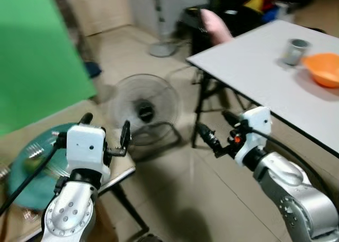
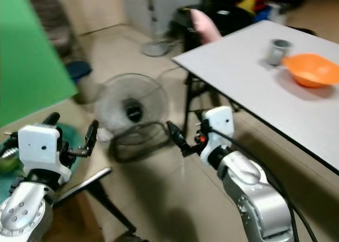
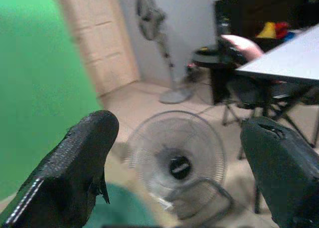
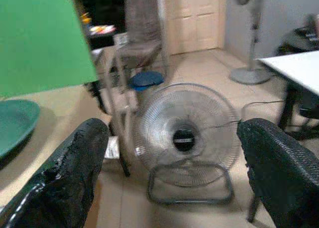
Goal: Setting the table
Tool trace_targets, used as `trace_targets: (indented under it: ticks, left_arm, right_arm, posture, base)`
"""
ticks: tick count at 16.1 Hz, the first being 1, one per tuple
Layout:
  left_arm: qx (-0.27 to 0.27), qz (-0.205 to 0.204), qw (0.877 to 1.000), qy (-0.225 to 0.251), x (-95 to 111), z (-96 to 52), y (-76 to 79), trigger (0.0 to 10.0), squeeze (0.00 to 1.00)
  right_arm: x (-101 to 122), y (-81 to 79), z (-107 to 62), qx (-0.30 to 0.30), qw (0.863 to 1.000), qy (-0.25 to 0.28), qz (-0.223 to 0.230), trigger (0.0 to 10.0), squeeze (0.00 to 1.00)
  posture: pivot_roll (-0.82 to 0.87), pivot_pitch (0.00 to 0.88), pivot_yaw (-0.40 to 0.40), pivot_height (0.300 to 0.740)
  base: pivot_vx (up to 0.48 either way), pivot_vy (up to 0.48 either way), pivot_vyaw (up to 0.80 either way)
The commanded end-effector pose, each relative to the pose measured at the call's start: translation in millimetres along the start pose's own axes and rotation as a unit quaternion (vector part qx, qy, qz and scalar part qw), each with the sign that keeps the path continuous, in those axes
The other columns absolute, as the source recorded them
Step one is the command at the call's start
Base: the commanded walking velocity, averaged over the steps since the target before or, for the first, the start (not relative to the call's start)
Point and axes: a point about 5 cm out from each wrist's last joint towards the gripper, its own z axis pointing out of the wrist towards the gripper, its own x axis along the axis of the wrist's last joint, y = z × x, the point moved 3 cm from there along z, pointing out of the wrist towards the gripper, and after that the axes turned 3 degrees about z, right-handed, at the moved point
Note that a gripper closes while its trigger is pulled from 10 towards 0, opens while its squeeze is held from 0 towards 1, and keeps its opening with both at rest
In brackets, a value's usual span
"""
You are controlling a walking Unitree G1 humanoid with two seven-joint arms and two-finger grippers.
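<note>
Between tables: left gripper [image 1: 106, 129] and right gripper [image 1: 215, 130] wide, empty; teal plate [image 1: 32, 165] near edge, floor fan [image 1: 142, 110] collision risk.

Round floor fan [image 1: 142, 111] on tiled floor, pedestal fan [image 3: 152, 26] beyond, green screen [image 1: 37, 51], possibly fabric
</note>
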Motion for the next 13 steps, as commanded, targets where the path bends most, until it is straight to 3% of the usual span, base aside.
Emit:
trace_targets:
  ticks: [1,8,13]
  left_arm:
    - [0.016,0.010,1.000,-0.003,-1,-0.8,-5.5,10.0,0.00]
    - [0.037,0.020,0.999,-0.013,-2,-4.4,-12.4,10.0,0.00]
    - [0.037,0.023,0.999,-0.006,1,-2.6,-16.0,10.0,0.00]
  right_arm:
    - [1,-4.3,2.7,0.013,1.000,0.005,0.004,10.0,1.00]
    - [0,-17.8,8.1,0.081,0.997,-0.009,0.014,10.0,1.00]
    - [-2,-16.9,12.0,0.076,0.997,-0.009,0.023,10.0,1.00]
  posture:
    - [0.03,0.000,0.052,0.740]
    - [0.06,0.000,0.024,0.740]
    - [0.06,0.000,0.042,0.740]
  base:
    - [0.000,0.000,0.80]
    - [0.000,0.000,0.80]
    - [0.000,0.000,0.80]
